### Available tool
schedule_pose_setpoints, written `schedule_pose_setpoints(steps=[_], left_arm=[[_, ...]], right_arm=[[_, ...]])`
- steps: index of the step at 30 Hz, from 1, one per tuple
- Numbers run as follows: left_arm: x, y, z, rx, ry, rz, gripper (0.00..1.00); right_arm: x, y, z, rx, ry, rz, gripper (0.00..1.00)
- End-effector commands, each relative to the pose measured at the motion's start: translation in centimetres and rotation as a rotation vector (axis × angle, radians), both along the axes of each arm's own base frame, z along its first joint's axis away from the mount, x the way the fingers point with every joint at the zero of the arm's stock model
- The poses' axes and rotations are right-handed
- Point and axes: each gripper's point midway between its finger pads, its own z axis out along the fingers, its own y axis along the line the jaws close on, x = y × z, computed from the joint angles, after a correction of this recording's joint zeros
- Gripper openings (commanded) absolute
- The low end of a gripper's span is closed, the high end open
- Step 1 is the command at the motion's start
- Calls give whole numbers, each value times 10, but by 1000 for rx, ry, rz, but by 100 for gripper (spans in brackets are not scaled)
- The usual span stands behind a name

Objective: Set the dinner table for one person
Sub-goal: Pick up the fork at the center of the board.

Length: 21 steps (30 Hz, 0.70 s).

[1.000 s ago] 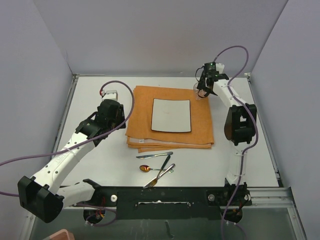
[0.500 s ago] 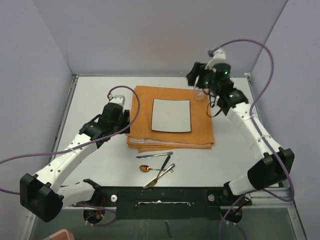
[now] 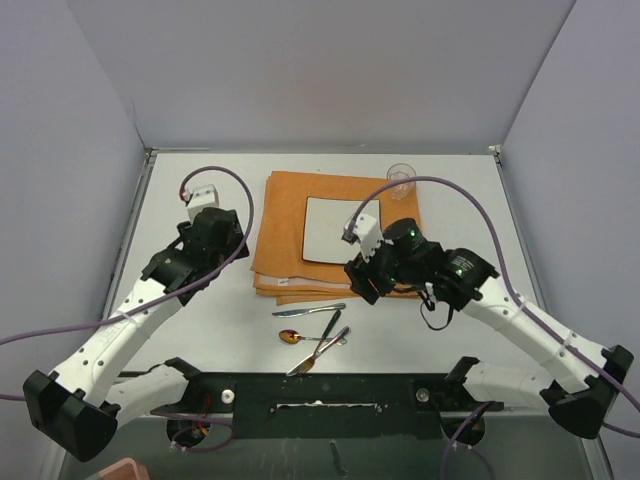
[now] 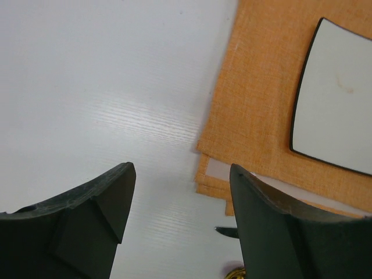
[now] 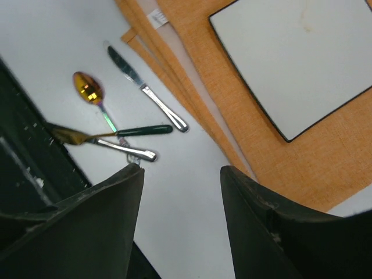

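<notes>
The dinner table (image 3: 200,320) carries a folded orange cloth (image 3: 400,260) with a square white plate (image 3: 343,230) on it. A clear glass (image 3: 400,178) stands at the cloth's back right corner. My left gripper (image 3: 222,238) hangs open and empty over bare table just left of the cloth (image 4: 261,87), the plate (image 4: 337,99) to its right. My right gripper (image 3: 363,280) is open and empty above the cloth's near edge (image 5: 232,110). In front lie a knife (image 5: 145,87), a gold spoon (image 5: 89,88), a fork (image 5: 102,140) and a dark-handled utensil (image 5: 145,130).
The cutlery (image 3: 315,330) lies in a loose pile between the cloth and the black rail (image 3: 320,390) at the table's near edge. Grey walls close off the back and both sides. Purple cables loop over both arms.
My right arm has swung from the glass at the back right down to the cloth's near edge; the glass stays standing. My left gripper has barely moved, still beside the cloth's left edge.
</notes>
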Motion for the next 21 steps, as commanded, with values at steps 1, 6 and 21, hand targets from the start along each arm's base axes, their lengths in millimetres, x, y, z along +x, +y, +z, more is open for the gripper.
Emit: schedule_pose_setpoints(steps=[1,6,21], left_arm=[[4,30,48,-49,-148,195,65],[5,39,58,-46,-163,240,65],[-1,48,70,-77,-202,260,65]], right_arm=[[-68,5,5,-9,90,279,57],[-117,2,-23,-220,195,484,66],[-120,71,-74,-494,-21,763,68]])
